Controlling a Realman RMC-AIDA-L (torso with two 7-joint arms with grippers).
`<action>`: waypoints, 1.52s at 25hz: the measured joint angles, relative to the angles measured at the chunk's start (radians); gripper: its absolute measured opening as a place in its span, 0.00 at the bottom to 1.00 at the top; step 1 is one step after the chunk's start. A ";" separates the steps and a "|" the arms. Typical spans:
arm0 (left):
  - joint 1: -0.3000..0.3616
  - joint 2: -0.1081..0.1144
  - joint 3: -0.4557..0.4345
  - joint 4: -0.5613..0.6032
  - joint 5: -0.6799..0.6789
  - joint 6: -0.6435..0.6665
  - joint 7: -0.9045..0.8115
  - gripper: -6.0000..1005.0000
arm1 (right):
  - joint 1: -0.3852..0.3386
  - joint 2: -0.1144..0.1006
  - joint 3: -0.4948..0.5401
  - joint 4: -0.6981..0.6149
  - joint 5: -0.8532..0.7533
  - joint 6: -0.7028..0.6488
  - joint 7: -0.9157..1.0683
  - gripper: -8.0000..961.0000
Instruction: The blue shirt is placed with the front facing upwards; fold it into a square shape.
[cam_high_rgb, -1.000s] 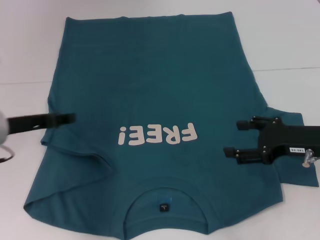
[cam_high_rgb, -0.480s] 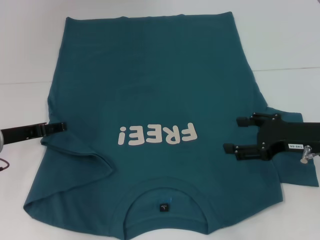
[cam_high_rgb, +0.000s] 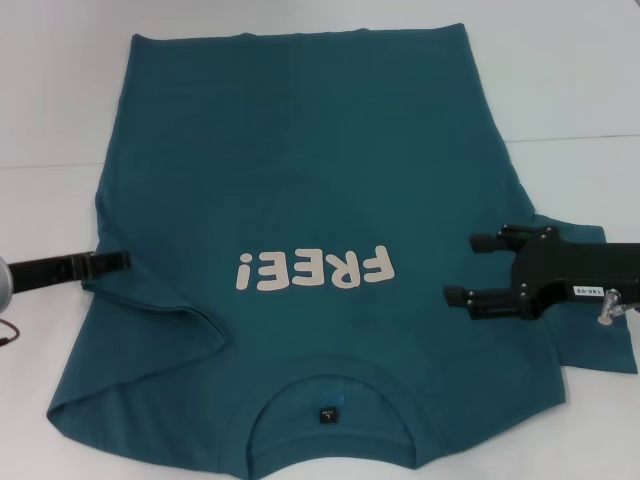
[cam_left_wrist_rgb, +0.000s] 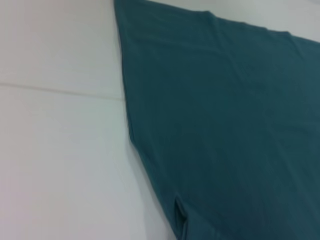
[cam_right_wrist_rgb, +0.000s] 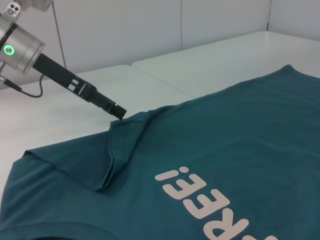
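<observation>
Change: left gripper (cam_high_rgb: 118, 259) has lowered slightly at the shirt's left edge; right gripper (cam_high_rgb: 465, 268) crept slightly inward.
Shirt: blue shirt (cam_high_rgb: 300, 190) lies flat on white table (cam_high_rgb: 560, 80), front up, collar nearest robot, left sleeve already folded in over the body.
Left tool: at the folded sleeve edge, probably just let go; cannot tell finger state.
Right tool: fingers spread, above the right sleeve seam, likely lining up that fold.
</observation>
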 joint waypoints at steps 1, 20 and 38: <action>-0.004 0.000 0.000 0.010 0.002 -0.004 0.000 0.89 | 0.000 0.000 0.000 0.000 0.000 0.000 0.000 0.96; -0.066 0.008 -0.002 0.102 0.015 -0.033 0.014 0.89 | 0.004 0.000 -0.003 0.001 -0.001 0.008 0.005 0.96; -0.135 -0.002 -0.013 0.139 0.012 -0.049 0.054 0.33 | -0.003 0.000 -0.003 0.003 -0.002 0.011 0.005 0.96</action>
